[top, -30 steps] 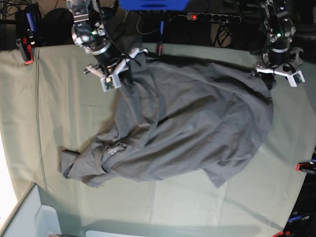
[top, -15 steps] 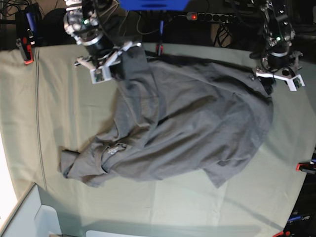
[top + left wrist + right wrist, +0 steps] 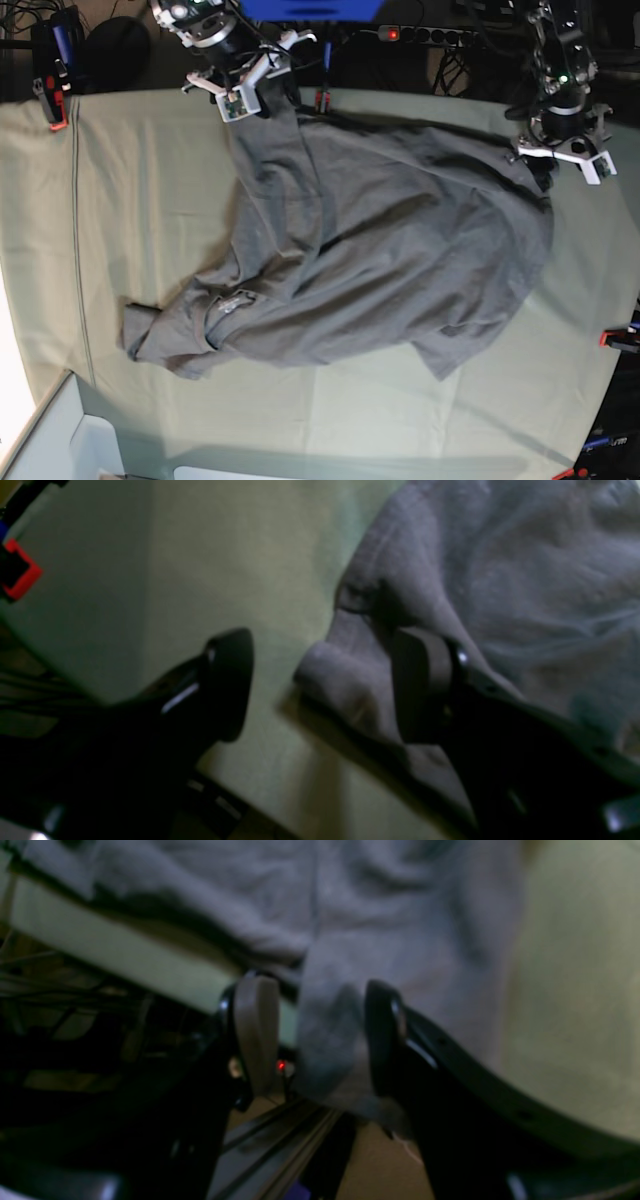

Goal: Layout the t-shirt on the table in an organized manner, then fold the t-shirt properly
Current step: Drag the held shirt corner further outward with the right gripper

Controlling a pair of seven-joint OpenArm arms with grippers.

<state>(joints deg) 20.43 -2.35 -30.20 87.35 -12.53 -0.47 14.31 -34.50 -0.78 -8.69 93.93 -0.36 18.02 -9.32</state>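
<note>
The grey t-shirt [image 3: 380,250] lies spread and creased across the table [image 3: 150,220], with its neck label [image 3: 235,303] at the near left. My right gripper [image 3: 250,85] is at the far edge, where a shirt corner reaches up to it. In the right wrist view a strip of shirt [image 3: 327,1040] hangs between the parted jaws of the right gripper [image 3: 320,1035], with a gap at one finger. My left gripper [image 3: 560,150] is over the shirt's far right edge. In the left wrist view the left gripper [image 3: 325,685] is partly open around a folded shirt edge [image 3: 340,675].
Red-orange clamps sit at the far left corner [image 3: 55,110] and the right edge [image 3: 620,338]. A power strip [image 3: 430,37] and cables lie beyond the far edge. A white box [image 3: 60,440] stands at the near left corner.
My right gripper has moved up to the table's far edge, opening its jaws around the shirt corner there. My left gripper has stayed almost still at the far right.
</note>
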